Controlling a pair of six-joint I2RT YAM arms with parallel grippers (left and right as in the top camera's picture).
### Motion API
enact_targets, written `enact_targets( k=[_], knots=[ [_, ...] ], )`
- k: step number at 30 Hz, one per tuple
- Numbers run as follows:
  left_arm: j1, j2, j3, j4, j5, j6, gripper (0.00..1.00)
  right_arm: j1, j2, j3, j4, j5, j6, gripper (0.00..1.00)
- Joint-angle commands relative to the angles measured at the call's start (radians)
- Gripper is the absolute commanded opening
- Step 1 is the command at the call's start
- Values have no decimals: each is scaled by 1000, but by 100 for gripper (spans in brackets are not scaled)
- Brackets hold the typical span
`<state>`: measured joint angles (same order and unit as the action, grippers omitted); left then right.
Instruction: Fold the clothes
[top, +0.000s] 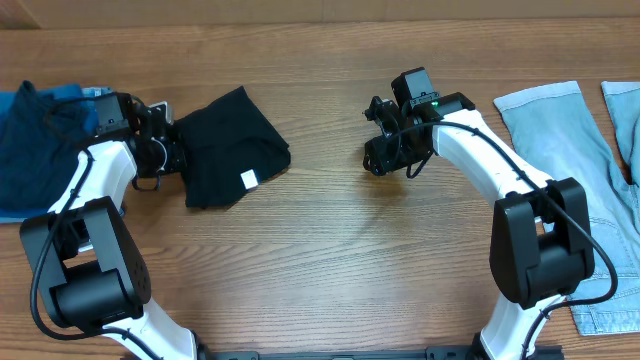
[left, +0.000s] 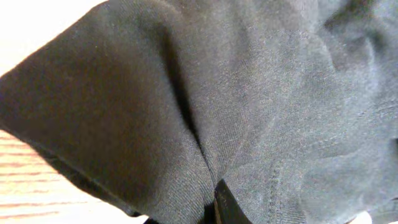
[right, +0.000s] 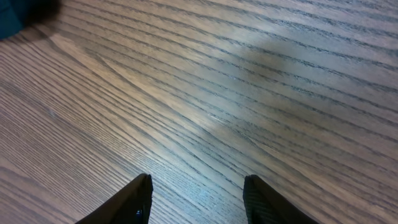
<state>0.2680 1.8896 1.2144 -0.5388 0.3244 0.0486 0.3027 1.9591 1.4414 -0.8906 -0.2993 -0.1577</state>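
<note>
A folded black garment (top: 232, 148) with a small white tag lies on the wooden table at centre left. My left gripper (top: 172, 150) is at its left edge and is shut on the cloth. The black cloth (left: 249, 99) fills the left wrist view, bunched around one dark fingertip (left: 225, 205). My right gripper (top: 378, 158) is open and empty over bare wood, right of the garment. Its two fingertips (right: 198, 199) frame only table.
A dark blue garment (top: 40, 140) lies at the far left behind my left arm. Light blue jeans (top: 580, 160) lie at the right edge, partly under my right arm. A dark cloth corner (right: 18, 15) shows top left in the right wrist view.
</note>
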Motion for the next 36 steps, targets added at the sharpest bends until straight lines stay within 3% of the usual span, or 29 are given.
enact_targets(
  k=[1, 3, 14, 18, 23, 25, 26, 27, 28, 31, 36],
  knots=[
    [-21, 9, 15, -25, -50, 92, 4, -3, 0, 11, 1, 3, 6, 51],
    [-34, 21, 15, -48, -42, 180, 4, -3, 0, 11, 1, 3, 22, 51],
    [-48, 106, 15, -89, 108, 412, 4, -3, 0, 11, -13, 3, 23, 51],
    [-48, 108, 15, -155, 286, 652, 4, -3, 0, 11, -13, 12, 23, 51],
    [-48, 108, 15, -206, 348, 762, 4, -3, 0, 11, -9, 12, 23, 51],
    [-48, 108, 15, -188, 322, 745, 4, -3, 0, 11, -10, 11, 23, 51],
    [-47, 108, 15, -174, 322, 721, 9, -3, 0, 11, -10, 11, 23, 52],
    [-45, 108, 15, -156, 323, 679, 30, -3, 0, 11, -12, 11, 23, 51],
    [-44, 108, 15, -148, 323, 656, 45, -3, 0, 11, -13, 11, 23, 51],
    [-38, 108, 15, -145, 322, 620, 75, -3, 0, 11, -13, 11, 23, 51],
    [-18, 108, 15, -150, 225, 431, 80, -3, 0, 11, -12, 11, 24, 51]
  ],
)
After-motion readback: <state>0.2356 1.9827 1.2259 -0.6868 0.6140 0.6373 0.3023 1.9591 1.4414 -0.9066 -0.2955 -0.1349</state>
